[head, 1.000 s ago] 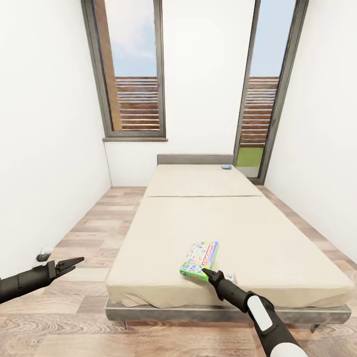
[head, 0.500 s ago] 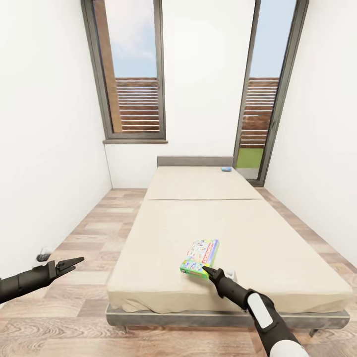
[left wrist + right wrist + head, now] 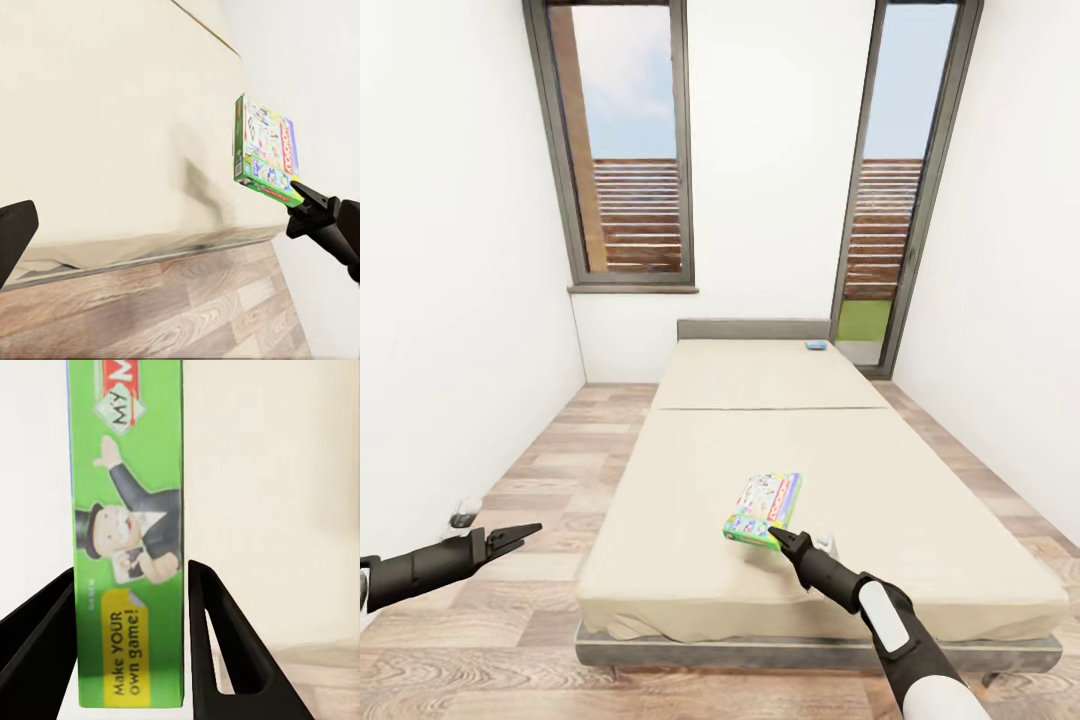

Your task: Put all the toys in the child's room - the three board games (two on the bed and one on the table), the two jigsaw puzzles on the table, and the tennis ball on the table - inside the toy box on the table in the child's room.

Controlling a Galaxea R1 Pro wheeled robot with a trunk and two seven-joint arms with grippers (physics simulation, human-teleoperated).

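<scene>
The left gripper (image 3: 525, 531) hangs over the wood floor (image 3: 540, 470) off the bed's left side, its fingers spread wide open and holding nothing, with open floor between it and the white wall (image 3: 460, 300). Further right, the Monopoly board game (image 3: 763, 511) sits near the bed's (image 3: 690, 560) foot edge, a little left of its middle, and looks tipped up at its near end. The right gripper (image 3: 780, 541) is at that near end; in the right wrist view the green side of the box (image 3: 127, 547) stands between the two dark fingers (image 3: 217, 645), which flank it closely, one looking to touch the box, though a firm pinch cannot be confirmed. To do this step well, I judge the fingers should press squarely on the box's thin sides before any lift, then raise it straight up off the mattress so a corner does not drag the sheet. The small blue game (image 3: 816, 345) lies far off by the headboard's right corner. The way back from the foot edge looks open; the right wall (image 3: 1010, 300) stands closer to the bed.
</scene>
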